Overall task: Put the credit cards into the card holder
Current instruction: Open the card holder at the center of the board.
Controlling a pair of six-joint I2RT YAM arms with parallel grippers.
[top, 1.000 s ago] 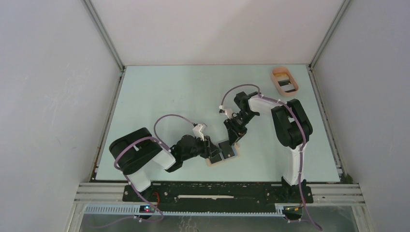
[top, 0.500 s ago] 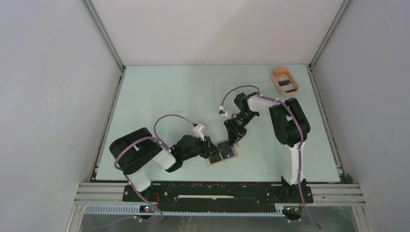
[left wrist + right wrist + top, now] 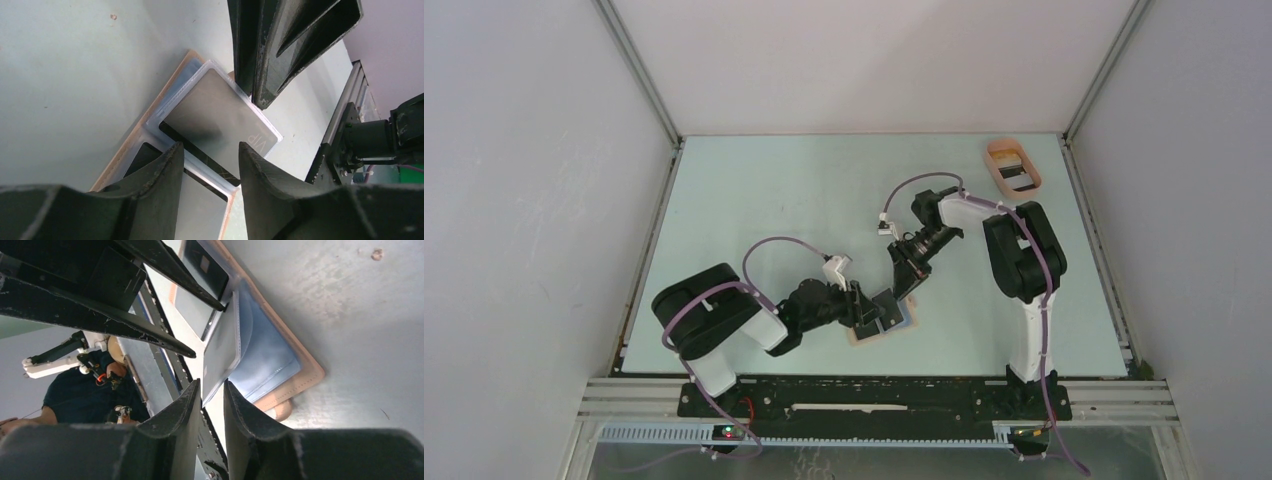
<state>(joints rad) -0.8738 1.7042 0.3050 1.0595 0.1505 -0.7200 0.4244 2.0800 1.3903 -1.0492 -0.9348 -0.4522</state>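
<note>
The tan card holder (image 3: 904,320) lies open near the table's front middle, with both grippers over it. In the left wrist view a grey credit card (image 3: 215,110) marked VIP sits in one of its clear sleeves, beside the holder's tan edge (image 3: 129,142). My left gripper (image 3: 210,150) is open, its fingers straddling a sleeve's edge. My right gripper (image 3: 212,390) stands narrowly open, and the corner of the raised sleeve (image 3: 222,350) reaches its tips. The card holder's blue lining and tan rim (image 3: 307,372) lie beyond. From above, the left gripper (image 3: 871,315) and right gripper (image 3: 902,292) nearly meet.
A peach oval tray (image 3: 994,170) holding more cards (image 3: 1016,178) stands at the table's back right corner. The right gripper's fingers (image 3: 265,55) hang close above the left one's, so the two arms crowd the same spot.
The right gripper's jaws have narrowed and its wrist has turned slightly over the card holder. The left gripper's jaws have widened a little.
</note>
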